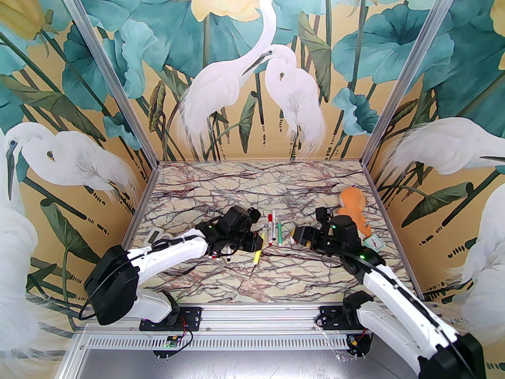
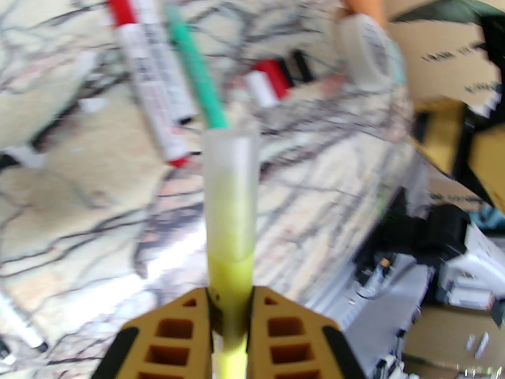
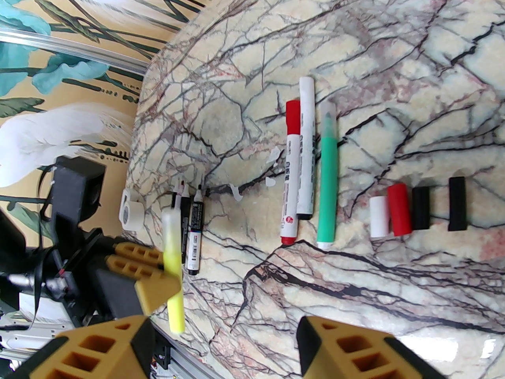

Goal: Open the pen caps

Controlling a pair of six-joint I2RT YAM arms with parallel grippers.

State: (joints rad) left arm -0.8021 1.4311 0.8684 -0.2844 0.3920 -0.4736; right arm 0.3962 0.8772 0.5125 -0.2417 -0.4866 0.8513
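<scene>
My left gripper (image 2: 230, 295) is shut on the barrel of a yellow highlighter (image 2: 230, 267), held above the table. Its translucent whitish cap (image 2: 230, 172) is still on and points away from the fingers. From above, that gripper (image 1: 258, 244) and the highlighter (image 1: 257, 256) sit at the table's middle. My right gripper (image 3: 223, 349) is open and holds nothing; it (image 1: 294, 237) faces the left one. A red-capped marker (image 3: 290, 172), a white marker (image 3: 305, 148) and a green pen (image 3: 328, 176) lie side by side. Several loose pen caps (image 3: 399, 209), white, red and black, lie to their right.
At least three uncapped markers (image 3: 189, 219) lie beneath the left gripper. An orange plush toy (image 1: 351, 207) and a small clock (image 1: 375, 243) sit at the right behind my right arm. A small white object (image 1: 154, 235) lies at the left. The marble table (image 1: 256, 180) has free room at the back.
</scene>
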